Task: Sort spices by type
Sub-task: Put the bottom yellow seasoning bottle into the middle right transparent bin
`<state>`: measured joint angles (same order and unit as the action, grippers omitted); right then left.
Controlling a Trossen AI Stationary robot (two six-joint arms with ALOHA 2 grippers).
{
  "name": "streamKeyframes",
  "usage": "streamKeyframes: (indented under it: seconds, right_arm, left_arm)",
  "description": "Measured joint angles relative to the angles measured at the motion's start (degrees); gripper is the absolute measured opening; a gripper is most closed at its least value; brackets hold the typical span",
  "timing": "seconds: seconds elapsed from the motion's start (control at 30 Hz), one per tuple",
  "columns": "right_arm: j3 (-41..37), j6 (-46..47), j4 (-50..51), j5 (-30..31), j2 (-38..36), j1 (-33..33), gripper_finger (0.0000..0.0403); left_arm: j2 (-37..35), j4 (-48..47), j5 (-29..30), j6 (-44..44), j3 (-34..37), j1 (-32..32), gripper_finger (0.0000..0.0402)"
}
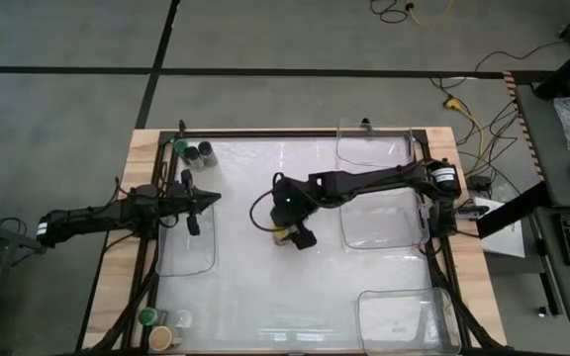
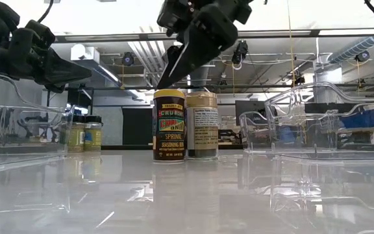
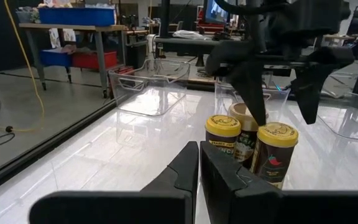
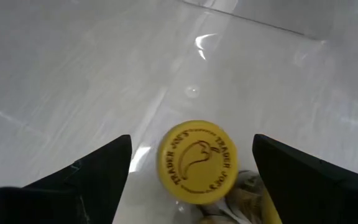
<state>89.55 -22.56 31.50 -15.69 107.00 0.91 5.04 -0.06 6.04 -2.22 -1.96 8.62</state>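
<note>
- Yellow lids top two of the jars clustered at the middle of the high view, under the right gripper (image 1: 287, 235); in the left wrist view these are the left yellow-lidded jar (image 3: 222, 138) and the right yellow-lidded jar (image 3: 276, 153), with a tan-lidded jar (image 3: 245, 124) touching behind and between them.
- In the low view the front jar (image 2: 169, 125) reads as a seasoning blend and stands upright just beside a second, pale-lidded jar (image 2: 201, 125), both on the glossy white table (image 2: 187, 195).
- The right gripper hangs directly over the cluster. Its fingers are spread wide, one finger (image 4: 79, 180) on each side of a yellow lid (image 4: 197, 160) in the right wrist view, with clear gaps both sides; it holds nothing.
- The left gripper (image 1: 198, 203) sits at the left of the high view, above a clear bin (image 1: 188, 247), pointing toward the cluster and well apart from it. Its fingers (image 3: 182, 171) are closed together on nothing.
- Three more jars (image 1: 200, 153), a green-lidded one beside two dark-lidded ones, stand at the table's upper left corner in the high view.
- A green-lidded jar (image 1: 147, 317) and a tan-lidded one (image 1: 161, 338) stand at the lower left corner.
- Other clear bins lie at the upper right (image 1: 374, 148), right of centre (image 1: 389, 222) and lower right (image 1: 409, 321).
</note>
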Motion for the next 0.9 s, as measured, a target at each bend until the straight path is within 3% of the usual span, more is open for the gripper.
streamKeyframes:
  seconds: [0.9]
  right_arm:
    - [-5.4,0.1,-6.8,0.3,0.0,0.0,0.0311]
  left_arm:
    - [0.0,0.0,0.0,0.0,0.0,0.0,0.0001]
